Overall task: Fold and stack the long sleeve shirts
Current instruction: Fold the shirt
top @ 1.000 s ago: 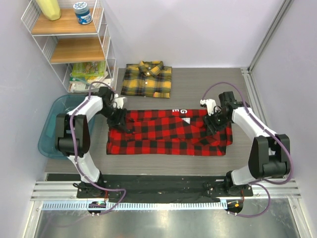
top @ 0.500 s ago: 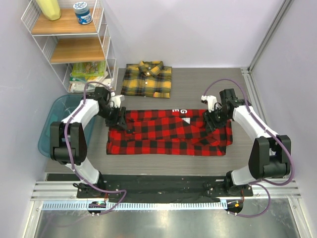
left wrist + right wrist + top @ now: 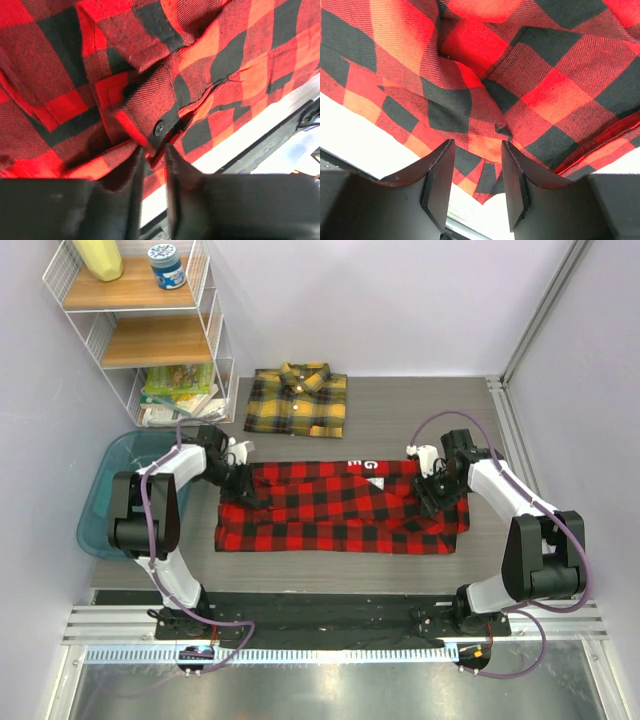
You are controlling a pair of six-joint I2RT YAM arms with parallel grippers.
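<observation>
Where the left jaws stand: they are drawn nearly together, and a buttoned edge of the red-and-black shirt is pinched between the fingers, just below a black button.
Right jaws: they are held about half open. The hem at the shirt's right end is straddled by the fingers, and no clamped cloth is seen.
Shirt position: the red-and-black shirt is spread crosswise on the desk between the two arms, with white lettering at its far edge. The yellow-and-black shirt is laid folded at the far side, well apart.
Step judged: a fold of the red-and-black shirt is being started from both ends.
Doing it well: the hem should be gripped on the right before any lift. Both ends should be raised level and together, so that the cloth is not dragged askew.
Shown by the wrist views only: the button, the hem and the gap of each pair of jaws.
Shown from above only: the whole layout and the second shirt. The jaw gaps cannot be made out there.
</observation>
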